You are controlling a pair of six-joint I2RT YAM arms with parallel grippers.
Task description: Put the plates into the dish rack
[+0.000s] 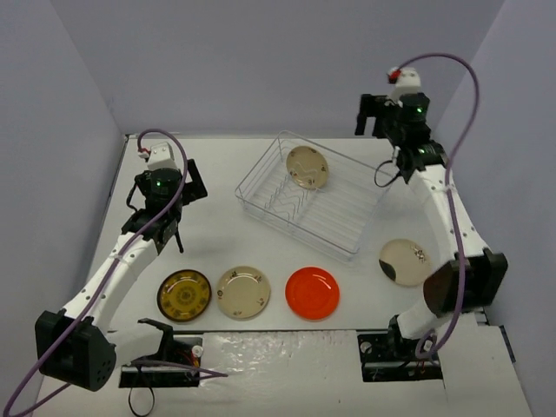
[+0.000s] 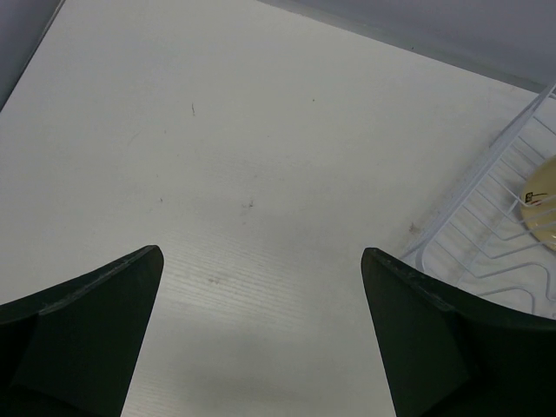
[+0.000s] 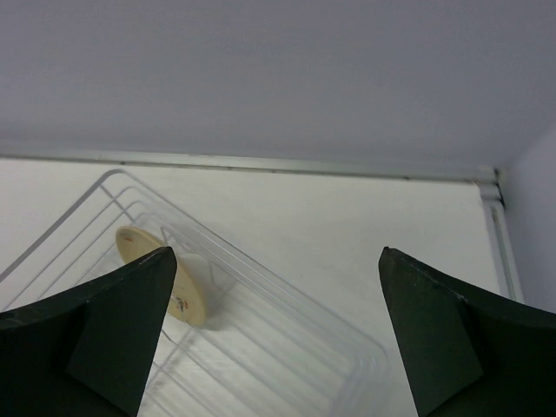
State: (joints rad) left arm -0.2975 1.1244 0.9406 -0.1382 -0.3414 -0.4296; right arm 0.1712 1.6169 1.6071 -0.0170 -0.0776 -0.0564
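Observation:
The wire dish rack (image 1: 340, 228) stands at the back middle of the table. One cream plate (image 1: 307, 167) leans upright in its far corner. It also shows in the right wrist view as a cream plate (image 3: 187, 294) inside the rack (image 3: 287, 339). My right gripper (image 1: 373, 116) hangs open and empty, high up and to the right of the rack. A dark brown plate (image 1: 184, 294), a cream plate (image 1: 243, 292) and an orange-red plate (image 1: 313, 293) lie in a row near the front. A cream plate with a dark patch (image 1: 404, 261) lies right of the rack. My left gripper (image 1: 168, 244) is open above bare table, behind the dark brown plate.
In the left wrist view the rack's corner (image 2: 486, 228) sits at the right edge. Grey walls close the table at the back and both sides. The arm bases and a foil-like sheet (image 1: 278, 352) line the near edge.

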